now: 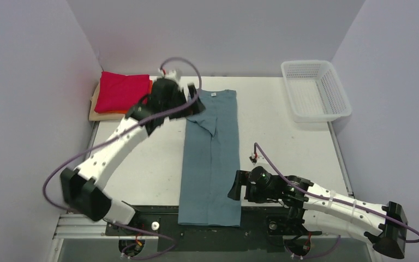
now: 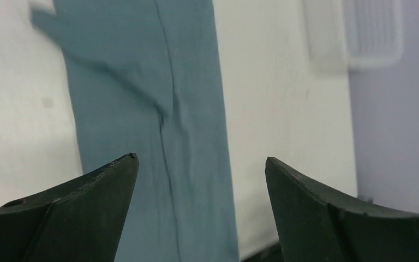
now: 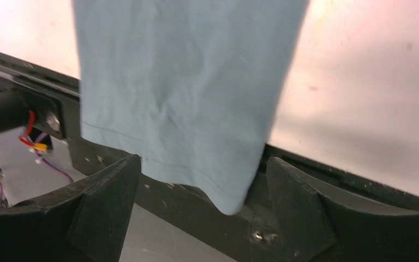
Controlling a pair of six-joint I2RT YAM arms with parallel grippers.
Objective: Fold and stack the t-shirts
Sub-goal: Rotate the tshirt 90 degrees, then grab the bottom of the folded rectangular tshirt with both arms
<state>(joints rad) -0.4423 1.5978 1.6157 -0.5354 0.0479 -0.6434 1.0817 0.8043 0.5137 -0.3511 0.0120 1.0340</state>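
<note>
Right gripper (image 3: 203, 159) fingers fill the bottom of the right wrist view, spread wide, nothing between them, poised over the hem of the teal t-shirt (image 3: 185, 93), which droops off the table edge onto the black base rail (image 3: 360, 185)

Top view: teal t-shirt (image 1: 210, 158) already narrowed to a long strip running 12 to 6 o'clock down mid-table (image 1: 283, 136), collar end far, hem end near. Right gripper (image 1: 234, 188) sits just beside the strip's right edge at about 5 o'clock. Left gripper (image 1: 193, 101) hovers at the collar end's left edge, about 11 o'clock, also spread and empty

Stack at 10 o'clock: red tee (image 1: 124, 91) on top, beige tee (image 1: 94, 109) at the bottom. White mesh basket (image 1: 316, 90) at 2 o'clock

Step looks like the crosswise fold. To do it well: pinch all layers at the hem, not just the top one; lift low; carry towards 12 o'clock; keep side edges lined up; watch the centre crease (image 2: 169, 125) so it doesn't bunch
</note>
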